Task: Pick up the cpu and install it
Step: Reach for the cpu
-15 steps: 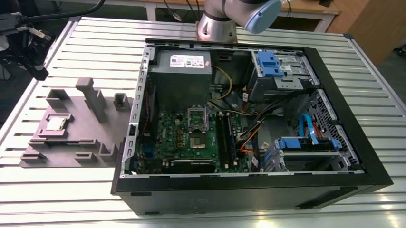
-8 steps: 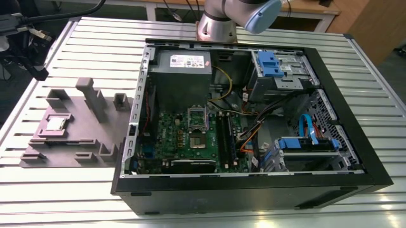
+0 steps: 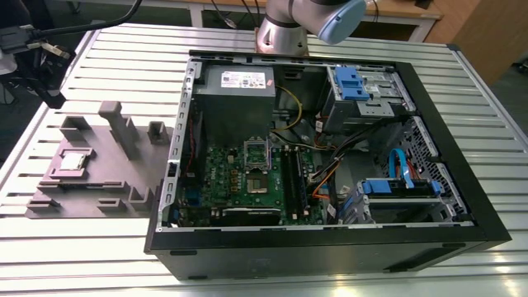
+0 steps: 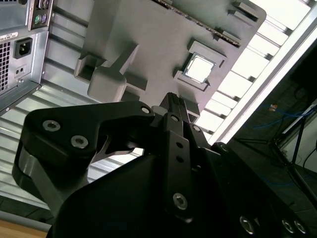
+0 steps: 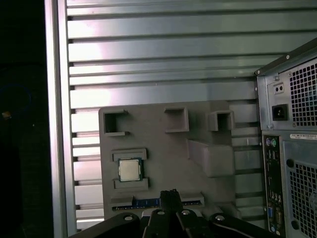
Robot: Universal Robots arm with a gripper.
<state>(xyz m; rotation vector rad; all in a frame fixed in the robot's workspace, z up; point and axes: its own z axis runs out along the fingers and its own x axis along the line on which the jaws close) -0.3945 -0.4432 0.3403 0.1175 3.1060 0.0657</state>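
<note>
Bright and even from overhead in the exterior view, with a soft sheen on the slatted table (image 3: 123, 49) and heavy shade inside the computer case (image 3: 313, 253). Blown out to white along the table slats in the second wrist view, with a glint off the cpu (image 4: 199, 69) and the gripper (image 4: 173, 101) left nearly black against it. Dimmer in the first wrist view, with glare banding the slats and darkness beyond the table edge.

Nothing legible. White label (image 3: 239, 78) on the PSU (image 3: 235, 105) carried print too small to make out. Same for the sticker (image 5: 303, 136) on the case rear (image 5: 297, 163) in the first wrist view
</note>
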